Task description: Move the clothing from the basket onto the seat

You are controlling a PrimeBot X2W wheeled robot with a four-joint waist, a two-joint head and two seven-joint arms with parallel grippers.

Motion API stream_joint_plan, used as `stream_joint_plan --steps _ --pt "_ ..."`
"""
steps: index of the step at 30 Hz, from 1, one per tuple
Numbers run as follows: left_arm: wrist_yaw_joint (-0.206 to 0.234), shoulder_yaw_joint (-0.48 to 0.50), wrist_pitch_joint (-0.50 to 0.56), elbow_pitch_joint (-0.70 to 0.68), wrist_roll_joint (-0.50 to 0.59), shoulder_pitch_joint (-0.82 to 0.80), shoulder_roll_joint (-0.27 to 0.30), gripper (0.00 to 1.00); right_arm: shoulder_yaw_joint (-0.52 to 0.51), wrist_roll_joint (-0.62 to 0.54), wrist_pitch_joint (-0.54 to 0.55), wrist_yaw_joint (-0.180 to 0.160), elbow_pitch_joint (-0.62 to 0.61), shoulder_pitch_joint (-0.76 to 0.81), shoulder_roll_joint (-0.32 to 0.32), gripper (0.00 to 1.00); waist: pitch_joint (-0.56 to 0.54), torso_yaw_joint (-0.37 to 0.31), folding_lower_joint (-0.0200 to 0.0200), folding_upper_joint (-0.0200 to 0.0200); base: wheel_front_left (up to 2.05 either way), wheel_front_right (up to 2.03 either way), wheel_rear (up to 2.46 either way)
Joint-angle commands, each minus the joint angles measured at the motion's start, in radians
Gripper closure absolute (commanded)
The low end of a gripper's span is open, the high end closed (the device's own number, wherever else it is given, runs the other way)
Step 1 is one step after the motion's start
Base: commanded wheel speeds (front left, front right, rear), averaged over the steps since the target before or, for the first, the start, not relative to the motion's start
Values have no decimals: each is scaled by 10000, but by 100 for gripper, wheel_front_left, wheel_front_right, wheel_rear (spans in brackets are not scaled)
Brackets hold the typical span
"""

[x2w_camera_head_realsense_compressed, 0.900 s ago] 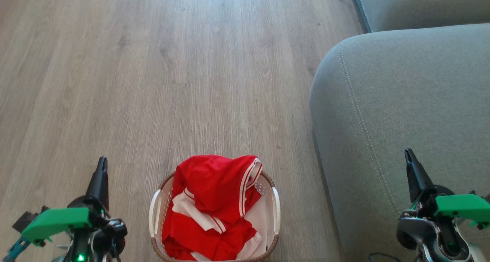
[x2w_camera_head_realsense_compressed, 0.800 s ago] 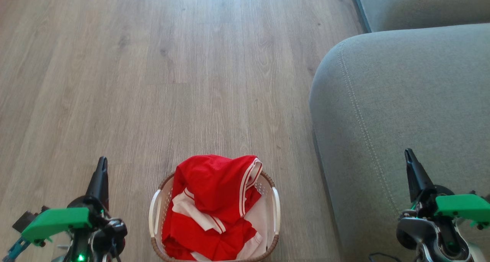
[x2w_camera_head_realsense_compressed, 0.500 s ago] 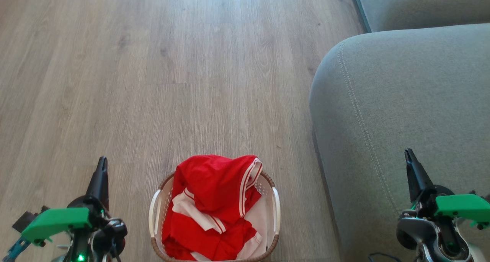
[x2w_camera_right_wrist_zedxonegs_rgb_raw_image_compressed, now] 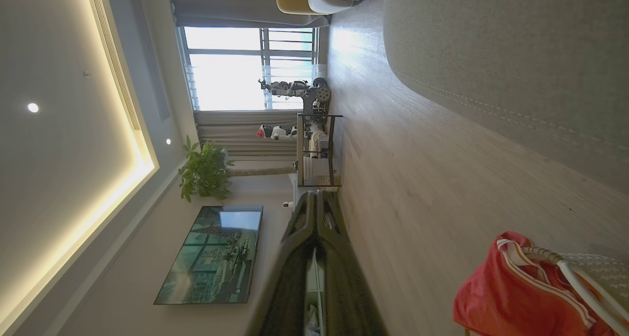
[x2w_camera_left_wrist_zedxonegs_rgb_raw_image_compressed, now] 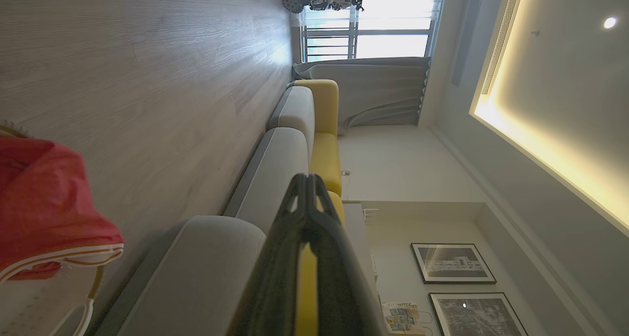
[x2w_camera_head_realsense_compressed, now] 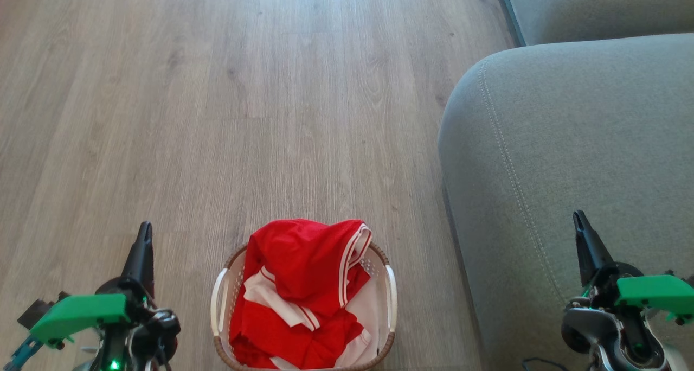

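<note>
Bottom centre of the head view: the basket (x2w_camera_head_realsense_compressed: 389,292) stands on the wooden floor (x2w_camera_head_realsense_compressed: 217,116), heaped with red and white clothing (x2w_camera_head_realsense_compressed: 303,284). The grey-green seat (x2w_camera_head_realsense_compressed: 569,143) takes the right side, just beside the basket. My left gripper (x2w_camera_head_realsense_compressed: 145,232) at lower left and right gripper (x2w_camera_head_realsense_compressed: 579,222) at lower right are pinched closed, holding nothing. A bright window (x2w_camera_right_wrist_zedxonegs_rgb_raw_image_compressed: 245,66) shows at the top of my right wrist view.

I see a pale wood-plank floor (x2w_camera_head_realsense_compressed: 217,116). On it, at six o'clock, stands a small white perforated plastic basket (x2w_camera_head_realsense_compressed: 390,298) with a braided brown rim. At three o'clock is a large grey-green fabric seat (x2w_camera_head_realsense_compressed: 569,132).
</note>
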Motion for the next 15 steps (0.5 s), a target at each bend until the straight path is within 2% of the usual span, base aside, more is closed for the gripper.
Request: stream_joint_plan --steps 1,14,15 --pt "-67 361 74 -273 -29 -485 77 100 169 -27 59 0 -326 -504 -3 100 0 0 0 0 0 0 0" --pt "-67 361 74 -273 -29 -485 77 100 169 -27 59 0 -326 -504 -3 100 0 0 0 0 0 0 0" --pt "0 0 -1 -1 -1 -1 0 0 1 0 -1 0 -2 -1 0 0 0 0 0 0 0 0 0"
